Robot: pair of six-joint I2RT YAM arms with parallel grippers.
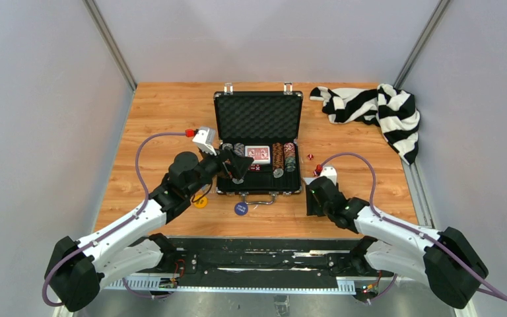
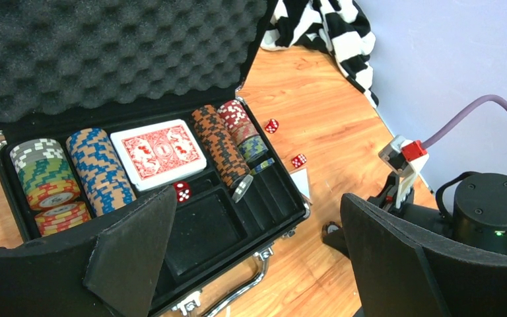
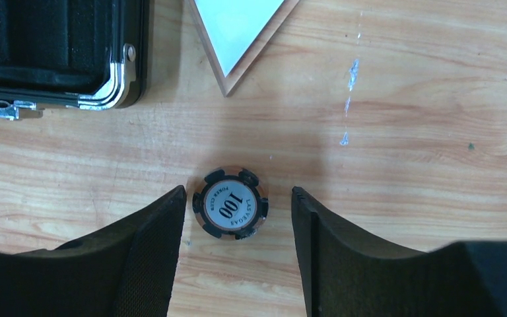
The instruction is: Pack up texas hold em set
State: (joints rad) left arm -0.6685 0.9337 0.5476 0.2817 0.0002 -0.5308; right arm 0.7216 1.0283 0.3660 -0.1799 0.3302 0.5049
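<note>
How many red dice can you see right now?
3. First die sits inside the briefcase, just in front of the card deck. Second die and third die lie on the table, right of the briefcase. Others may be hidden.

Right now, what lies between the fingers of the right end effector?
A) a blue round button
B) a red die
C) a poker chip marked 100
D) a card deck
C: the right wrist view shows the chip marked 100 lying flat on the table, between the open fingers of the right end effector.
</note>
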